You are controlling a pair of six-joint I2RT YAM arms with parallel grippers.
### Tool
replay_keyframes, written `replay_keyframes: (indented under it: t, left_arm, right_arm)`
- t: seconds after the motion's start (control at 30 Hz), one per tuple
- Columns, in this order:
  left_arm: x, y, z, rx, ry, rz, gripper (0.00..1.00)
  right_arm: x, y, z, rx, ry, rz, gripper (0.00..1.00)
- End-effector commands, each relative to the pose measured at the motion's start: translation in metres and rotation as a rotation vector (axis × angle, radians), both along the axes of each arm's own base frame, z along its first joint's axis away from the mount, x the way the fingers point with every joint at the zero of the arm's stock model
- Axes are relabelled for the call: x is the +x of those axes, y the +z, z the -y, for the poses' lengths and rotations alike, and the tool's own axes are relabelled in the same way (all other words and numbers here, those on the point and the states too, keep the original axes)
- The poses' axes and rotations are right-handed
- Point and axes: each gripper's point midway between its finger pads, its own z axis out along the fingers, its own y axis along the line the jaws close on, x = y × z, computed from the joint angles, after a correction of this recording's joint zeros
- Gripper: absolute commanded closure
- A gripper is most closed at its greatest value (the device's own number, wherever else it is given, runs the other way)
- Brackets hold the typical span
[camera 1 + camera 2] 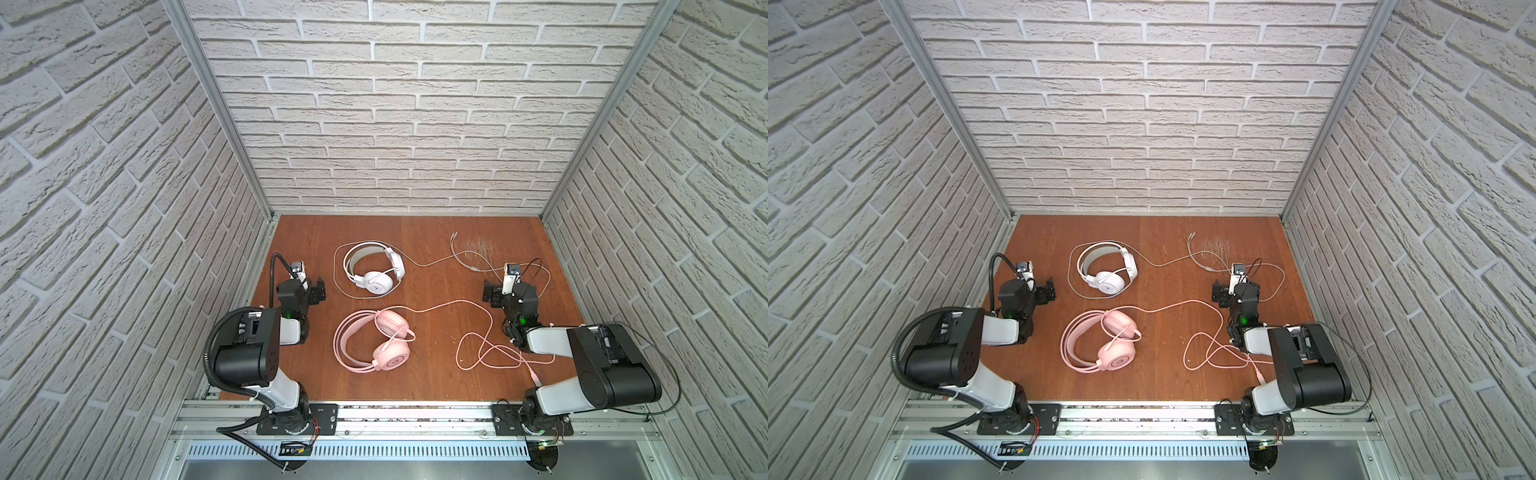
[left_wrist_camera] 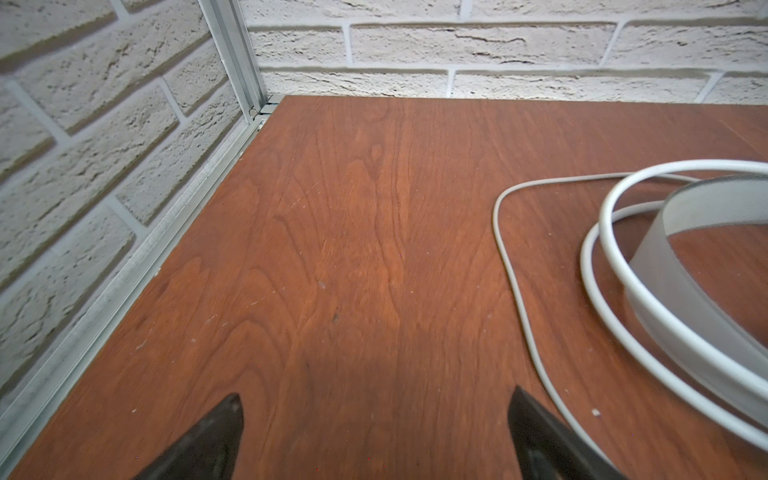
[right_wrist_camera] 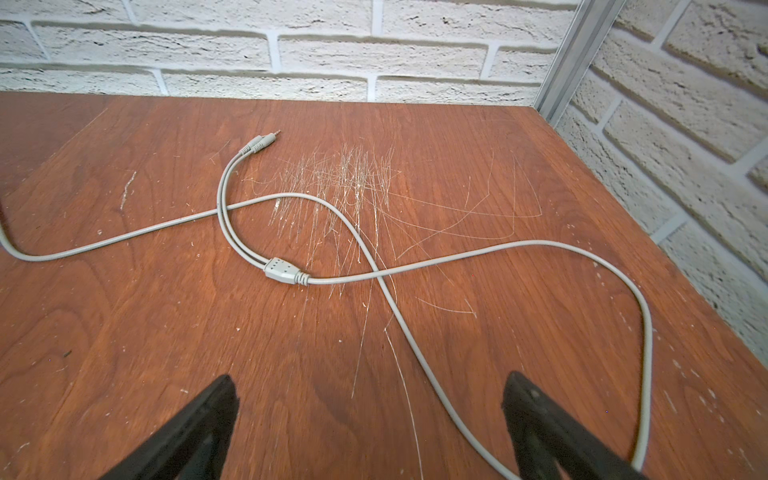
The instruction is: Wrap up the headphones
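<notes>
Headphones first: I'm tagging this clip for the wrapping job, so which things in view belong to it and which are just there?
Belongs to the job:
- white headphones and grey cord
- pink headphones and pink cord
- left gripper, right gripper, both open and empty

Just there:
- wooden table
- brick-pattern walls

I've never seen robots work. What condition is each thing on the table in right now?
White headphones: lying flat, cord loose, unwrapped.
Pink headphones: lying flat, cord sprawled in loops, unwrapped.
Left hand: open, empty.
Right hand: open, empty, over the white set's cord.
</notes>
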Motion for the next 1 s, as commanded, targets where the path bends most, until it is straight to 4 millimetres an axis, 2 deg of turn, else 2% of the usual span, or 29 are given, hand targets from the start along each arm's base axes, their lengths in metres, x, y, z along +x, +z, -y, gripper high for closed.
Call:
replay_keyframes:
  t: [0.0,0.43,0.7,0.8,0.97]
  left_arm:
    - [0.008,0.016,-0.002,0.005,-0.002,0.051,0.02]
    - [0.009,0.018,0.001,0.002,-0.016,0.038,0.02]
    - [0.004,0.047,-0.003,0.009,0.013,0.047,0.02]
    - [0.005,0.065,-0.003,0.015,0.018,0.06,0.02]
    - [0.006,0.104,0.002,-0.024,0.01,0.095,0.02]
  right_arm:
    - [0.006,0.016,-0.001,0.014,-0.004,0.061,0.0]
    - [0.005,0.017,-0.001,0.014,-0.004,0.064,0.0]
    - [0.005,0.018,-0.002,0.008,0.011,0.071,0.02]
    - [0.009,0.027,-0.014,-0.008,0.08,0.072,0.02]
    - [0.011,0.05,-0.017,-0.005,0.091,-0.014,0.01]
